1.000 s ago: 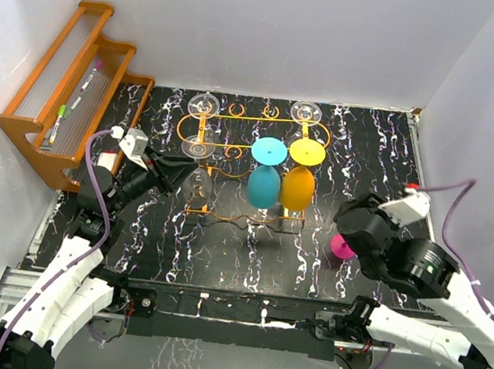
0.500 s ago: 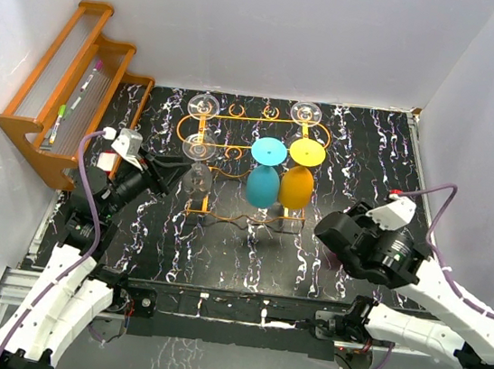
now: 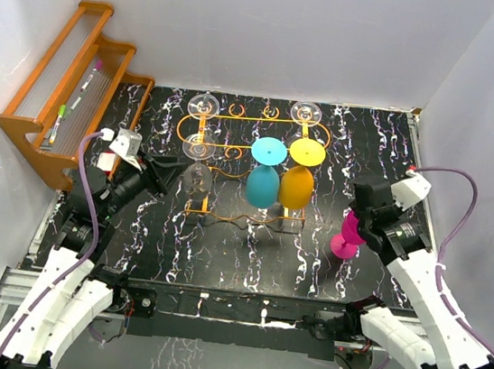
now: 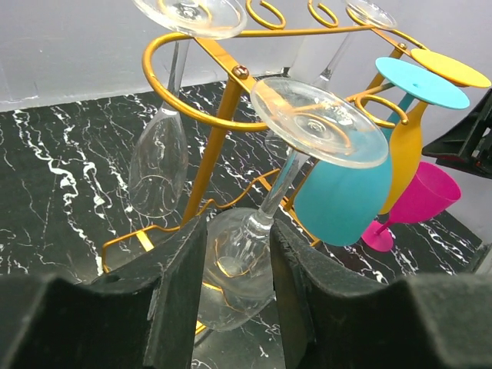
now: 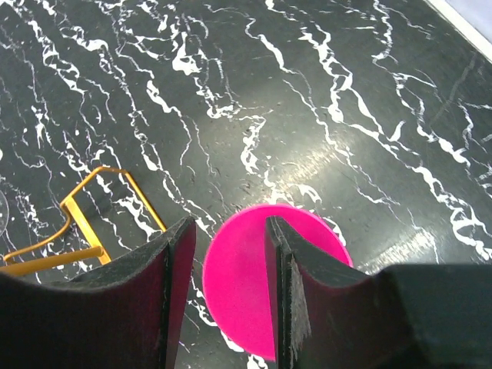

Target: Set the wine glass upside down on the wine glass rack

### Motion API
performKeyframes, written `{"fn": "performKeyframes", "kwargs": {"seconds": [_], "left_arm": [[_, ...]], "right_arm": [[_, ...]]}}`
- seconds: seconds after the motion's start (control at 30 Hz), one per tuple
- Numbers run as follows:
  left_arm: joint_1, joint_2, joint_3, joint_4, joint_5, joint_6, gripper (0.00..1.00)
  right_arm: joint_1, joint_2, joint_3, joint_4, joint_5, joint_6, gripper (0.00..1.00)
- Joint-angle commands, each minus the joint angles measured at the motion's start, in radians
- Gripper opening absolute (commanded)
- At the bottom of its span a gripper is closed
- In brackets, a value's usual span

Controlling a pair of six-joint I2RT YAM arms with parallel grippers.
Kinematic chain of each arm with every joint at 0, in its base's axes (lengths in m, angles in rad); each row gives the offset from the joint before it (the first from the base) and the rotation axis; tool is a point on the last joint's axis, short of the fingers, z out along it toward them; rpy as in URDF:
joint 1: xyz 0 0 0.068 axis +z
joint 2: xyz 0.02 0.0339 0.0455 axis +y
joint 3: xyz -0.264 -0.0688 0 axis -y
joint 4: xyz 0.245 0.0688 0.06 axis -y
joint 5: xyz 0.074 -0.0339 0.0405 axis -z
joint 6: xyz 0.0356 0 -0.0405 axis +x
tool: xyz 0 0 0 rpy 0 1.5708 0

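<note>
The left gripper is reaching in from the 8 o'clock side of the wine glass rack. Its two black fingers are sitting narrow on either side of the bowl of a clear wine glass. That glass is hanging upside down at the rack's 8 o'clock corner, foot uppermost by the oval top rail and bowl down near the wavy lower bars. The bowl is filling the gap between the fingers, but I cannot tell whether they are pressing it or only flanking it.

A turquoise glass and an amber glass are hanging inverted side by side at the rack's 5 o'clock side.

A pink wine glass is sitting off the rack, at about 4 o'clock from it on the black marbled table. It has its bowl up and foot down, and it is leaning in the left wrist view. The right gripper is coming at it from 1 o'clock. Its fingers are standing partly apart in its own camera, the left one beside the pink round's left edge and the right one across its middle — gripping it or not, I cannot tell.

A wooden shelf is leaning at the table's 10 o'clock corner.
</note>
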Motion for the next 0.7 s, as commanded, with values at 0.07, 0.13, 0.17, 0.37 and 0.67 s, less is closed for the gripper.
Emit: {"fn": "performKeyframes", "kwargs": {"seconds": [0.07, 0.13, 0.17, 0.37, 0.67], "left_arm": [[0.004, -0.027, 0.078, -0.056, -0.034, 0.040, 0.39], [0.003, -0.030, 0.093, -0.082, -0.037, 0.050, 0.41], [0.004, -0.033, 0.102, -0.100, -0.040, 0.056, 0.42], [0.003, -0.067, 0.145, -0.205, -0.058, 0.110, 0.44], [0.003, -0.157, 0.208, -0.426, -0.096, 0.205, 0.45]], "right_arm": [[-0.070, 0.061, 0.014, 0.226, -0.202, -0.179, 0.44], [-0.071, 0.074, -0.002, 0.257, -0.228, -0.182, 0.44], [-0.071, 0.084, -0.008, 0.264, -0.239, -0.180, 0.44], [-0.075, 0.105, -0.045, 0.266, -0.242, -0.156, 0.45], [-0.083, 0.046, -0.022, 0.258, -0.209, -0.176, 0.46]]}}
